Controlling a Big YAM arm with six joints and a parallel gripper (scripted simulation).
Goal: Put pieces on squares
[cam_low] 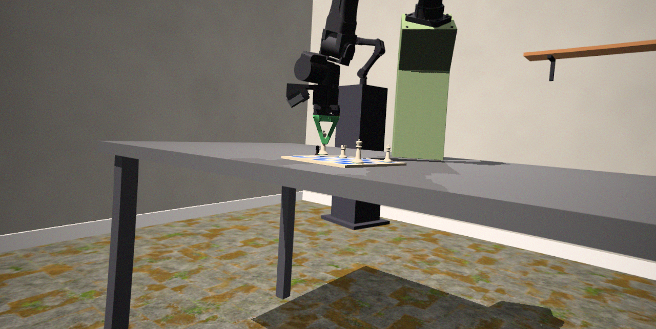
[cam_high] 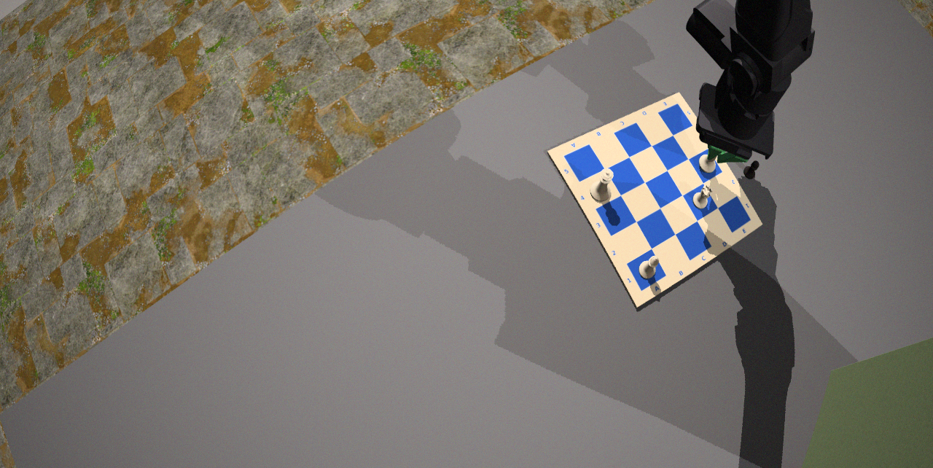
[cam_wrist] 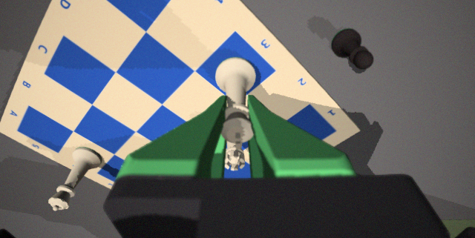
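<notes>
1. Clenched on the tall cream-white king (cam_wrist: 235, 82), the green two-fingered claw (cam_wrist: 237, 145) grips the piece around its upper stem; the crown sits between the fingers near the claw's black body.
2. That king stands upright, its long axis vertical, crown up into the claw and round base down on a blue square at the board's edge, in the row marked 3.
3. Seen from the side, the claw (cam_low: 325, 136) points straight down over the far edge of the cream and blue chequered board (cam_low: 367, 163), which lies flat on the grey counter (cam_low: 481, 184).
4. A small black pawn (cam_high: 751, 169) stands upright on the counter just beside the board's edge, off the squares and near the claw.
5. A short white rook (cam_high: 702, 196) stands upright on a blue square one row nearer the camera-side corner than the king.
6. A white queen (cam_high: 602, 186) and a white pawn (cam_high: 649, 265) stand upright elsewhere on the board, well apart from the claw.
</notes>
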